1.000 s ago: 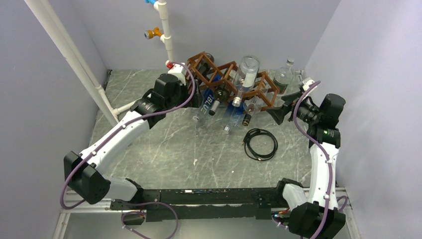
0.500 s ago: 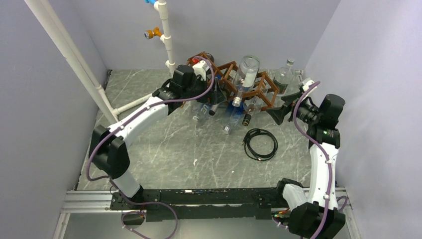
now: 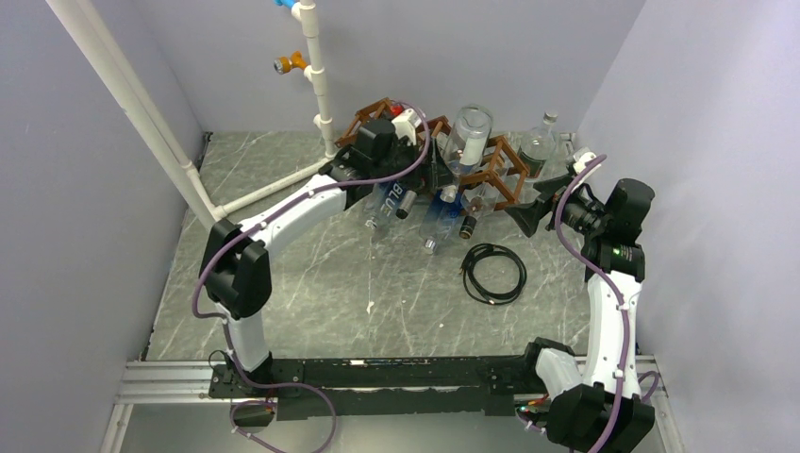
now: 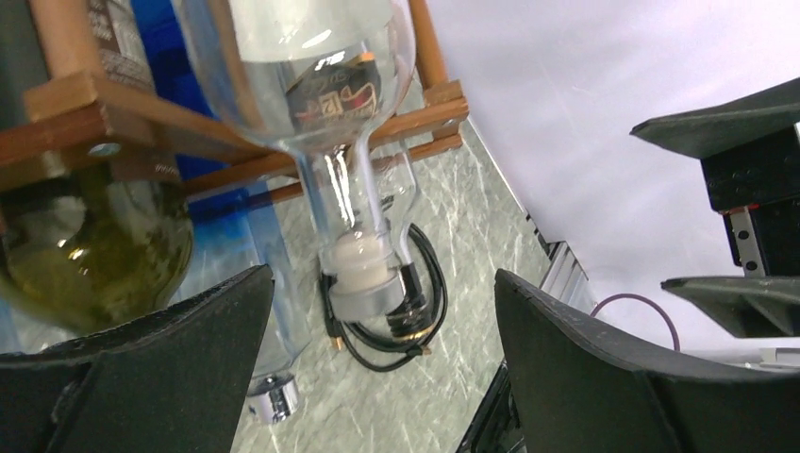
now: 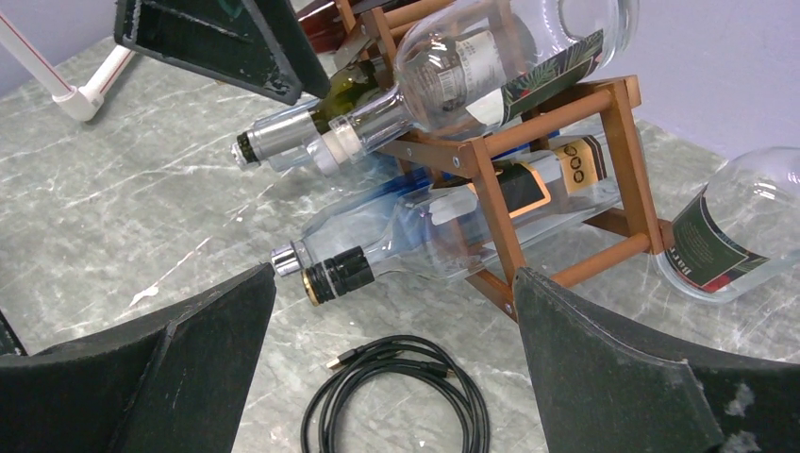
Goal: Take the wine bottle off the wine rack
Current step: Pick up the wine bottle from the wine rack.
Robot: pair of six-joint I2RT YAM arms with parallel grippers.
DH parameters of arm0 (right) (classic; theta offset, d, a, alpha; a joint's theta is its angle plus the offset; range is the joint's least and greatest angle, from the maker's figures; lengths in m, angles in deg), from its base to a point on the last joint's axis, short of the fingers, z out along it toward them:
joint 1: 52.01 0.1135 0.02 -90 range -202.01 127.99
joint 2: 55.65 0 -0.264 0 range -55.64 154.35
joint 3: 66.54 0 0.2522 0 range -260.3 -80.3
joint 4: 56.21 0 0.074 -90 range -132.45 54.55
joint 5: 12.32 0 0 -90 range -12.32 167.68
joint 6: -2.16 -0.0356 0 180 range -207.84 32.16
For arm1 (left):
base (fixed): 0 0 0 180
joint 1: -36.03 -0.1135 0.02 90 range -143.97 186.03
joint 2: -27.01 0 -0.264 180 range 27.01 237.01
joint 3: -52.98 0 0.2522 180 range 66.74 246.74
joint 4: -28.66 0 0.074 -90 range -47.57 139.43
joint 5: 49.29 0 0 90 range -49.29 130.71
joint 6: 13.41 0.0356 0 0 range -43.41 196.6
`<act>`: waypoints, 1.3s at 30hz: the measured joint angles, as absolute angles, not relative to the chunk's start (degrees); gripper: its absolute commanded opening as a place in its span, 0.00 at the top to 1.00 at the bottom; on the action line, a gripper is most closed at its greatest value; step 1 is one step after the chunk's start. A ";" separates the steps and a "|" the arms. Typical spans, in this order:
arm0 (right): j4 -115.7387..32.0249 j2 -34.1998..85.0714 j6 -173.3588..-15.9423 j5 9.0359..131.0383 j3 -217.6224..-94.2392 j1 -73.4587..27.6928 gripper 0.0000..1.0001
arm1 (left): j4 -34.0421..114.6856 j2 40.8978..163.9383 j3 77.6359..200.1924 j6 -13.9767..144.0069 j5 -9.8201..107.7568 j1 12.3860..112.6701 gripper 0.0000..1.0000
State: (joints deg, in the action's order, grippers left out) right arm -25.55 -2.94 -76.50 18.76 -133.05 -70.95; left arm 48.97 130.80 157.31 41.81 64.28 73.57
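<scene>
From above, the wine rack (image 3: 495, 175) stands at the far edge of the table (image 3: 311, 274), with the left gripper (image 3: 426, 168) over it. Left wrist: jaws spread, untouching, around the neck of a clear bottle (image 4: 344, 203); the green wine bottle (image 4: 94, 250) lies beside it, racked. Right wrist: the right gripper (image 5: 394, 276) gapes empty, facing the rack.

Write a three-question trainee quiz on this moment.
1. True or false: the left hand is shut.
2. What lies on the table in front of the wine rack? A) black cable coil B) red cup C) sponge
3. Which hand hangs over the rack?
Key: 1 false, it is open. 2 A. 3 the left; the right hand is off the rack's right end, open.
</scene>
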 measured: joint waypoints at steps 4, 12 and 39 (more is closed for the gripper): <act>-25.55 -3.16 -76.24 18.96 -133.05 -70.95 0.01 | 48.95 133.84 161.07 40.94 63.82 74.18 0.16; -25.55 -3.26 -75.80 19.16 -133.05 -70.95 0.01 | 50.48 139.52 165.51 39.89 60.45 75.12 0.26; -25.50 -3.26 -75.30 20.21 -133.05 -70.95 0.01 | 58.15 147.72 175.89 38.95 53.70 78.09 0.42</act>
State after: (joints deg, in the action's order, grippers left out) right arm -25.50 -3.26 -75.30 20.21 -133.05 -70.95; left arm 58.15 147.72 175.89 38.95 53.70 78.09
